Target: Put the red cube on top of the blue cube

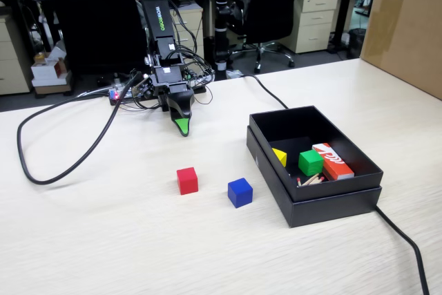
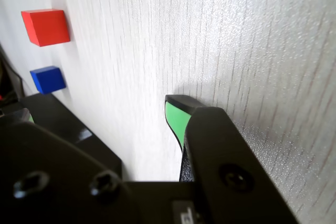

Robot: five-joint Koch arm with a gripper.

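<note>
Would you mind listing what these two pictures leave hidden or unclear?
- Gripper: open or shut cannot be told in the fixed view, where only one green-faced tip shows.
- Box contents: the fixed view shows thin sticks too small to identify.
- Box in the wrist view: partly hidden behind the gripper body.
- Red cube and blue cube: only two faces each show there.

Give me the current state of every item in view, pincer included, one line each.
pincer: tip down near the table, holding nothing; open.
red cube: on the table, free, apart from the blue one.
blue cube: on the table, nothing on top.
black box: open, no lid.
green cube: inside the box.
red-orange box: inside the box, beside the green cube.
</note>
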